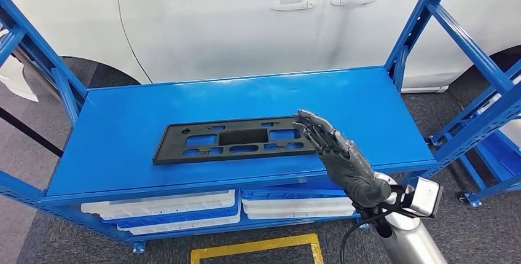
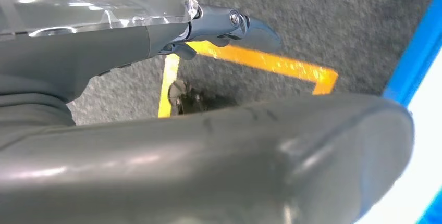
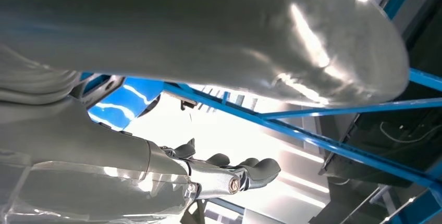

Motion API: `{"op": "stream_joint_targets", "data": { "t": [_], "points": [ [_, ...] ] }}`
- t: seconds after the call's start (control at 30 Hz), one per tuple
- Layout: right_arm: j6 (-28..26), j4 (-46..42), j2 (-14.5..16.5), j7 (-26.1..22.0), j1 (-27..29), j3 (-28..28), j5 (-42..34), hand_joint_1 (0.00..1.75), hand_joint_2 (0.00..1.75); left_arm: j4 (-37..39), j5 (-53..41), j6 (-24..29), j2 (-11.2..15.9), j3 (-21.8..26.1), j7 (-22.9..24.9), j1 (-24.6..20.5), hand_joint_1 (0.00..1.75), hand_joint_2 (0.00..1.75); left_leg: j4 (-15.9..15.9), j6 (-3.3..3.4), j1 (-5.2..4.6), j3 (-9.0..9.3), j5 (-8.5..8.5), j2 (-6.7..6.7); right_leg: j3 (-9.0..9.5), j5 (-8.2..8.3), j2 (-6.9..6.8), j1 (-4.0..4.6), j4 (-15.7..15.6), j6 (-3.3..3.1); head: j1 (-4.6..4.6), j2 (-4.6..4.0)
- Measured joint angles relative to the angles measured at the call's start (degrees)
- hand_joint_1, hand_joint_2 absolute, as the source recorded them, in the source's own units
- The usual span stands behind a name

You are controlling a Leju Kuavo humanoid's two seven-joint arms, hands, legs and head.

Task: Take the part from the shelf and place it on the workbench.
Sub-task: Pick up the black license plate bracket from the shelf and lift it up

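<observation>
The right hand [image 1: 332, 147], fingers extended and empty, hovers over the flat black slotted plastic part [image 1: 236, 139] on the blue shelf [image 1: 123, 147]; reaching step, grasp needed next.

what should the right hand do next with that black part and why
Probably lower the right hand and close its fingers on the near right end of the black part. The part lies flat on the blue shelf, not yet held, and the hand hovers open at that end, fingers stretched over it.
</observation>
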Motion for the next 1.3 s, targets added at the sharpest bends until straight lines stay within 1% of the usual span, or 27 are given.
{"op": "stream_joint_targets", "data": {
  "t": [0.07, 0.13, 0.17, 0.2, 0.27, 0.3, 0.33, 0.37, 0.43, 0.47, 0.5, 0.57, 0.67, 0.7, 0.77, 0.8, 0.83, 0.87, 0.9, 0.93, 0.97, 1.0, 1.03, 1.13, 1.2, 1.23, 1.3],
  "points": [
    [0.0, 0.3, -0.2, -0.1, -0.2, 0.1, 0.0, 0.00, 0.00, 0.0, 0.0, -0.3, 0.0, 0.0, -0.1, 0.0, 0.00, 0.00, -1.0, 0.57, -0.23, 0.23, -0.06, -0.01, -0.08, -0.21, 0.07, 0.07, 0.0, 0.63, -0.01, 0.00],
    [-0.1, 0.4, -0.4, 0.0, -0.5, 0.2, 0.0, 0.00, 0.00, 0.0, 0.0, -0.6, 0.0, 0.0, -0.2, 0.1, 0.00, 0.00, -1.6, 1.22, 0.13, 0.83, 0.72, 0.05, 0.06, -0.83, 0.05, 0.12, 0.4, 1.22, 0.00, 0.00],
    [-0.1, 0.4, -0.5, 0.0, -0.7, 0.2, 0.0, 0.00, 0.00, 0.0, 0.0, -0.7, 0.0, 0.0, -0.2, 0.1, 0.00, 0.00, -1.9, 1.51, 0.32, 1.19, 0.84, 0.10, -0.42, -1.70, 0.02, 0.12, 1.7, 1.48, 0.00, 0.00],
    [-0.1, 0.4, -0.6, 0.1, -0.9, 0.2, 0.0, 0.00, 0.00, 0.0, 0.0, -0.7, 0.0, 0.0, -0.2, 0.0, 0.00, 0.00, -2.2, 1.78, 0.47, 1.51, 0.87, 0.15, -1.59, -3.07, -0.02, 0.03, 4.3, 1.71, 0.00, 0.00],
    [-0.2, 0.6, -0.8, 0.1, -1.0, 0.3, 0.0, 0.00, 0.00, 0.0, -0.1, -0.7, 0.1, 0.0, -0.3, -0.1, 0.00, 0.00, -2.3, 2.07, 0.44, 1.74, 0.65, 0.14, -5.76, -6.29, -0.10, -0.26, 11.9, 2.15, 0.00, 0.00],
    [-0.2, 0.7, -0.9, 0.1, -0.9, 0.3, 0.0, 0.00, 0.00, 0.0, -0.1, -0.7, 0.1, 0.0, -0.3, -0.1, 0.00, 0.00, -2.2, 2.07, 0.43, 1.82, 0.50, 0.12, -7.76, -7.07, -0.13, -0.44, 15.1, 2.36, 0.00, 0.00],
    [-0.2, 0.8, -0.9, 0.2, -0.9, 0.3, 0.0, 0.00, 0.00, 0.0, -0.1, -0.7, 0.1, 0.0, -0.3, 0.0, 0.00, 0.00, -2.2, 2.02, 0.44, 1.98, 0.31, 0.10, -8.88, -6.73, -0.18, -0.61, 16.4, 2.54, 0.00, 0.00],
    [-0.2, 0.9, -0.9, 0.2, -0.9, 0.3, 0.0, 0.00, 0.00, 0.0, -0.1, -0.7, 0.1, 0.0, -0.3, 0.0, 0.00, 0.00, -2.1, 1.91, 0.46, 2.22, 0.08, 0.06, -8.80, -5.22, -0.25, -0.78, 15.4, 2.66, 0.00, 0.00],
    [-0.2, 1.0, -1.0, 0.2, -1.0, 0.3, 0.0, 0.00, 0.00, 0.0, -0.1, -0.7, 0.1, 0.0, -0.3, 0.0, 0.00, 0.00, -2.0, 1.58, 0.49, 2.87, -0.55, -0.02, -5.70, -0.53, -0.48, -1.05, 8.0, 2.66, 0.01, 0.00],
    [-0.2, 1.0, -1.1, 0.2, -1.0, 0.3, 0.0, 0.00, 0.00, 0.1, -0.1, -0.7, 0.1, 0.0, -0.3, 0.0, 0.00, 0.00, -1.8, 1.28, 0.39, 3.08, -0.92, -0.07, -3.97, 0.98, -0.57, -1.02, 4.2, 2.54, 0.01, 0.00],
    [-0.2, 1.0, -1.1, 0.2, -1.1, 0.3, 0.0, 0.00, 0.00, 0.1, -0.1, -0.7, 0.1, 0.0, -0.3, 0.0, 0.00, 0.00, -1.7, 0.96, 0.29, 3.20, -1.21, -0.10, -2.82, 1.73, -0.61, -0.95, 1.6, 2.36, 0.01, 0.00],
    [-0.3, 1.0, -1.1, 0.4, -1.1, 0.4, 0.1, 0.00, 0.00, 0.1, 0.0, -0.7, 0.1, 0.0, -0.4, -0.1, 0.00, 0.00, -1.7, 0.23, 0.11, 3.31, -1.62, -0.10, -2.20, 1.43, -0.51, -0.66, 0.3, 1.81, 0.01, 0.00],
    [-1.0, 1.3, -1.1, 1.2, -1.2, 0.7, 0.9, 0.00, 0.00, 0.1, 0.1, -0.7, 0.1, 0.0, -0.5, -0.2, 0.00, 0.00, -0.6, -0.78, 0.29, 3.32, -2.78, -0.02, -1.58, 1.18, -0.43, -0.87, -0.1, 0.67, -0.01, 0.00],
    [-1.5, 1.5, -1.1, 1.9, -1.3, 0.9, 1.4, 0.00, 0.00, 0.1, 0.1, -0.7, 0.1, 0.0, -0.6, -0.2, 0.00, 0.00, 1.6, -1.06, 0.39, 2.36, -3.99, -0.03, -1.26, 1.09, -0.48, -0.96, -0.3, 0.32, -0.01, 0.00],
    [-2.7, 2.3, -0.8, 3.7, -1.7, 1.8, 2.6, 0.00, 0.00, 0.1, 0.1, -0.7, 0.1, 0.0, -0.6, -0.2, 0.00, 0.00, 9.3, -1.43, 0.52, -1.70, -7.23, -0.02, -0.91, 0.79, -0.54, -0.85, -0.4, -0.19, -0.01, 0.00],
    [-3.4, 2.9, -0.5, 4.7, -1.8, 2.4, 3.2, 0.00, 0.00, 0.1, 0.1, -0.7, 0.1, 0.0, -0.6, -0.1, 0.00, 0.00, 13.1, -1.56, 0.55, -3.98, -8.34, -0.02, -0.78, 0.65, -0.51, -0.75, -0.4, -0.30, -0.01, 0.00],
    [-4.1, 3.6, -0.2, 5.4, -1.7, 3.0, 3.8, 0.00, 0.00, 0.1, 0.0, -0.7, 0.1, 0.0, -0.7, -0.1, 0.00, 0.00, 15.2, -1.59, 0.55, -5.55, -8.41, -0.02, -0.60, 0.49, -0.46, -0.65, -0.4, -0.35, -0.01, 0.00],
    [-4.7, 4.3, 0.0, 5.6, -1.6, 3.6, 4.5, 0.00, 0.44, 0.1, 0.0, -0.6, 0.1, 0.0, -0.8, 0.0, 0.00, 0.00, 15.1, -1.54, 0.55, -6.05, -7.31, -0.02, -0.33, 0.30, -0.42, -0.58, -0.3, -0.34, -0.01, 0.00],
    [-5.1, 5.0, 0.1, 5.3, -1.4, 4.2, 5.1, 0.00, 0.87, 0.1, 0.0, -0.5, 0.1, 0.0, -0.9, 0.1, 0.00, 0.00, 12.6, -1.37, 0.54, -5.29, -5.17, -0.02, 0.04, 0.08, -0.38, -0.52, -0.3, -0.28, -0.01, 0.00],
    [-5.4, 5.8, 0.1, 4.7, -1.3, 4.8, 5.8, 0.00, 1.31, 0.1, 0.0, -0.3, 0.1, 0.0, -1.1, 0.3, 0.00, 0.00, 8.4, -1.08, 0.52, -3.67, -2.51, -0.02, 0.41, -0.17, -0.37, -0.47, -0.3, -0.19, -0.01, 0.00],
    [-5.6, 6.7, 0.2, 4.1, -1.2, 5.5, 6.4, 0.00, 1.75, 0.1, 0.0, 0.0, 0.1, 0.0, -1.3, 0.4, 0.00, 0.00, 4.3, -0.76, 0.40, -1.97, -0.56, -0.04, 0.70, -0.41, -0.35, -0.34, -0.3, -0.04, -0.01, 0.00],
    [-5.5, 7.7, 0.3, 3.7, -1.3, 6.1, 6.9, 0.00, 1.75, 0.1, 0.0, 0.3, 0.0, 0.0, -1.5, 0.5, 0.00, 0.00, 1.1, -0.44, 0.27, -0.66, 0.75, -0.05, 0.82, -0.58, -0.29, -0.25, -0.3, 0.18, -0.01, 0.00],
    [-5.5, 8.5, 0.3, 3.5, -1.4, 6.8, 7.3, 0.00, 1.31, 0.1, 0.0, 0.5, 0.0, 0.0, -1.6, 0.6, 0.00, 0.00, -0.6, -0.16, 0.13, 0.02, 1.23, -0.07, 0.81, -0.69, -0.24, -0.18, -0.2, 0.41, -0.01, 0.00],
    [-5.6, 10.2, 0.3, 3.7, -1.7, 8.4, 8.2, 0.00, 0.00, 0.1, -0.1, 0.7, -0.1, 0.0, -1.8, 0.7, 0.00, 0.00, -1.4, 0.63, 0.17, 0.27, 1.19, -0.12, 0.82, -0.89, -0.18, -0.19, -0.3, 1.30, -0.01, 0.00],
    [-7.4, 10.8, 0.0, 3.6, -1.9, 9.2, 11.0, 0.00, 0.00, 0.1, -0.2, 0.6, -0.2, 0.0, -1.8, 0.8, 0.00, 0.00, -2.0, 1.26, 0.50, 0.67, 1.42, -0.07, -0.14, -2.55, -0.21, -0.17, 2.1, 1.83, 0.01, 0.00],
    [-9.3, 11.1, -0.1, 3.6, -2.0, 9.6, 13.7, 0.00, 0.00, 0.1, -0.4, 0.5, -0.3, 0.0, -1.8, 0.8, 0.00, 0.00, -2.2, 1.49, 0.58, 0.82, 1.49, -0.03, -1.52, -4.18, -0.23, -0.25, 5.1, 2.03, 0.01, 0.00],
    [-15.1, 11.5, -0.6, 3.7, -2.0, 10.5, 21.5, 0.00, 0.00, 0.1, -0.7, 0.4, -0.2, 0.0, -1.8, 0.8, 0.00, 0.00, -2.2, 1.73, 0.51, 0.83, 1.42, -0.01, -5.53, -7.55, -0.24, -0.41, 12.8, 2.34, 0.01, 0.00]
  ]
}}
